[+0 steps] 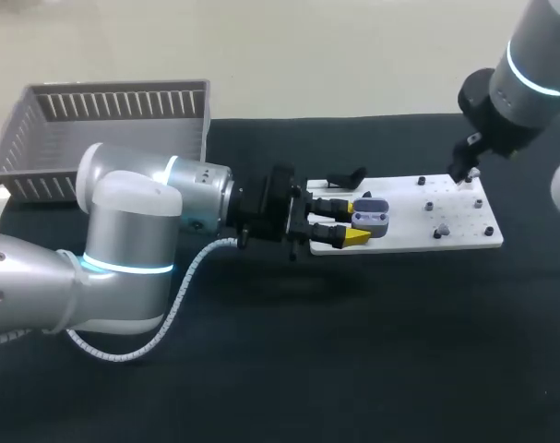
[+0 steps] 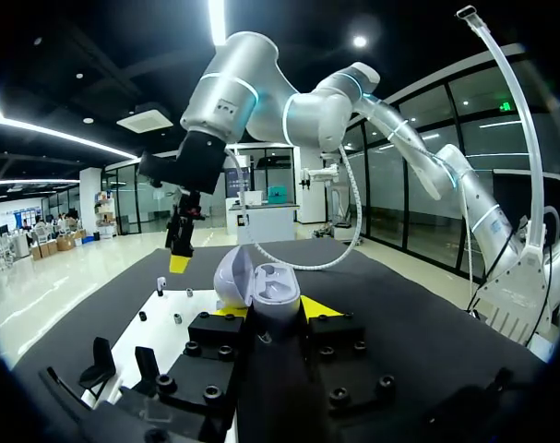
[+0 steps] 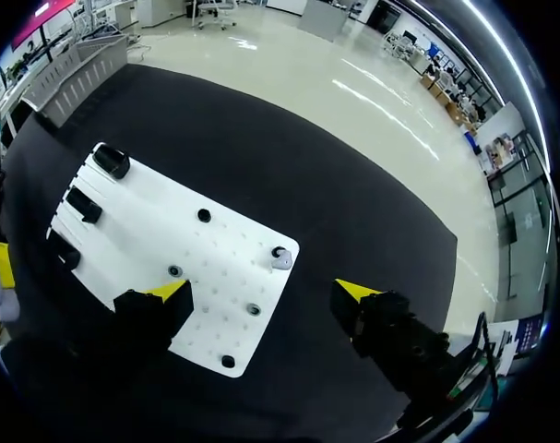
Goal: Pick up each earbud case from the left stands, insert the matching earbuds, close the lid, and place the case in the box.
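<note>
The left arm [image 1: 132, 231] reaches in from the left across the black tabletop [image 1: 353, 351]. Its jaws are clamped on the case [image 1: 372, 218], with one yellow tip pressed to each side. The case is held over the left part of the white board [image 1: 446, 198]. How far above the board it is cannot be told from the head view. In the left wrist view its lid [image 2: 232, 277] stands open, tipped up and back from the pale lower half, which shows a rounded hollow inside. The right arm [image 1: 519, 83] comes in from the far right corner, and its jaws hang over the far right corner of the board. They stand wide apart with nothing between them. Its wrist view looks down on the board and shows an earbud [image 3: 281, 259], a small pale piece, sitting on the board near one corner just ahead of the gap between the two fingers. Several small dark pegs [image 3: 204, 216] are scattered over the same end of the board. Three black stands [image 3: 83, 205] sit in a row along the opposite, left end, close to where the left jaws hold the case. The grey slatted box [image 1: 104, 129] stands at the far left of the tabletop behind the left arm, well apart from the board and the case.
</note>
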Controlling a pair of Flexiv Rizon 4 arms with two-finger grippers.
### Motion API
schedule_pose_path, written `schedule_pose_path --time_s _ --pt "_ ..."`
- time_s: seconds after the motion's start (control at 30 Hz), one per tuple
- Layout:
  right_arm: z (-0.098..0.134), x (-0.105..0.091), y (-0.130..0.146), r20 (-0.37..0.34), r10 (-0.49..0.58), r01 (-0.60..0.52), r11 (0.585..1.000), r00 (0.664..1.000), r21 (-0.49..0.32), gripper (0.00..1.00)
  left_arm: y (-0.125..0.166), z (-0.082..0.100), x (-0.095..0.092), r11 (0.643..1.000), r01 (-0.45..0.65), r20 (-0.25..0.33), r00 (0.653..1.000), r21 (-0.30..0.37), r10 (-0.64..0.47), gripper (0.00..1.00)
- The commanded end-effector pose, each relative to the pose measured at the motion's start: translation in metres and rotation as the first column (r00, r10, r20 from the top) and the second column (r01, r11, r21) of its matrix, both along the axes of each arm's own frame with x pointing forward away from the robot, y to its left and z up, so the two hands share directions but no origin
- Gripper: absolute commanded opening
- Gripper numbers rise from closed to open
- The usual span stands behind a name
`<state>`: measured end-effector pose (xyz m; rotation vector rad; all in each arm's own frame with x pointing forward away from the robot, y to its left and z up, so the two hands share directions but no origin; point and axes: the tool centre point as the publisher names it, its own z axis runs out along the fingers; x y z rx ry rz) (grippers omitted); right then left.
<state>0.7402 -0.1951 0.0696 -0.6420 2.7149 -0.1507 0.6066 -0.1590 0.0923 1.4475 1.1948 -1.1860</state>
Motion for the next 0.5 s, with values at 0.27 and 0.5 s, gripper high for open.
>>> schedule_pose_path --time_s 0.27,0.5 --pt "-0.014 0.009 -0.002 -0.022 -0.013 0.013 1.000 1.000 0.004 0.66 0.000 -0.001 -0.001 1.000 -0.004 0.003 1.000 -0.004 0.004 0.00" --pt "-0.019 0.011 -0.004 -0.041 -0.009 0.009 1.000 0.999 0.011 0.49 0.000 -0.001 -0.001 1.000 -0.004 0.003 1.000 -0.004 0.004 0.00"
